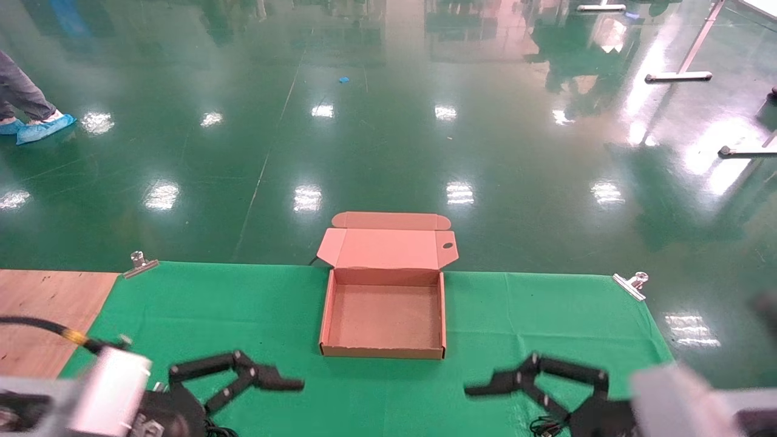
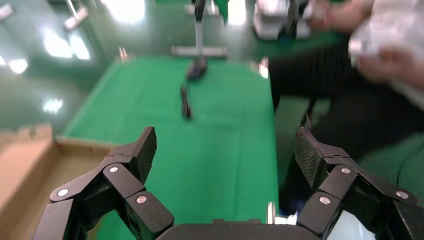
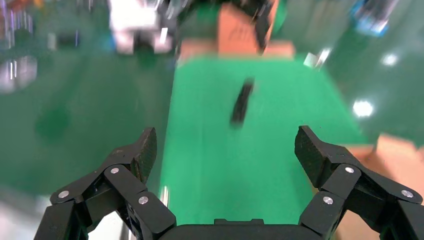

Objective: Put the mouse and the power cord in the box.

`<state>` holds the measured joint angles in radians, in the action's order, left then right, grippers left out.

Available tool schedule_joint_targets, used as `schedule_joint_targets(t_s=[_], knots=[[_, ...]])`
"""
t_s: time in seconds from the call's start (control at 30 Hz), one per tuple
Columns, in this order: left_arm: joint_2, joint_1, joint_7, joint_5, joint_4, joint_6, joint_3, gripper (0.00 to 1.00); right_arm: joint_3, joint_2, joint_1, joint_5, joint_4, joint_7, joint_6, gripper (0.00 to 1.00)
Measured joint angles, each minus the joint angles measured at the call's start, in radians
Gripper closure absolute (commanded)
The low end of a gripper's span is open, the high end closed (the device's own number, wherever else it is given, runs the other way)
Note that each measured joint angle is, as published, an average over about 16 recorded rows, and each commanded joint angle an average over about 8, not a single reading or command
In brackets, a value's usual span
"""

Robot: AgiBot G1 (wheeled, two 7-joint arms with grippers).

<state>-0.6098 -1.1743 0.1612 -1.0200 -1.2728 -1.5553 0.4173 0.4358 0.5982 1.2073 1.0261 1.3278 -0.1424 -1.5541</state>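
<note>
Box [image 1: 383, 349] open on green cloth [image 1: 546, 315], nothing inside.

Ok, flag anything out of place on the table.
Nothing looks damaged or spilled. The box sits square and empty, its lid open. The left gripper and right gripper flank it, fingers open. No mouse shows in the head view.
</note>
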Motion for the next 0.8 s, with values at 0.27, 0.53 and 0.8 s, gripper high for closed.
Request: schedule_joint_targets(t_s=[0.27,0.53,0.8], knots=[[-0.059,-0.125,-0.050,-0.309,0.060,-0.013,0.160,0.00,0.195,0.013,0.171,0.323,0.019,0.074,-0.011,0.00],[-0.164,-0.257,-0.132,-0.615,0.183,0.008,0.318,0.00,0.354,0.070,0.282,0.631,0.021,0.148,0.037,0.00],[-0.269,-0.325,-0.260,-0.803,0.352,0.075,0.410,0.00,0.435,0.143,0.275,0.848,0.006,0.179,0.136,0.00]])
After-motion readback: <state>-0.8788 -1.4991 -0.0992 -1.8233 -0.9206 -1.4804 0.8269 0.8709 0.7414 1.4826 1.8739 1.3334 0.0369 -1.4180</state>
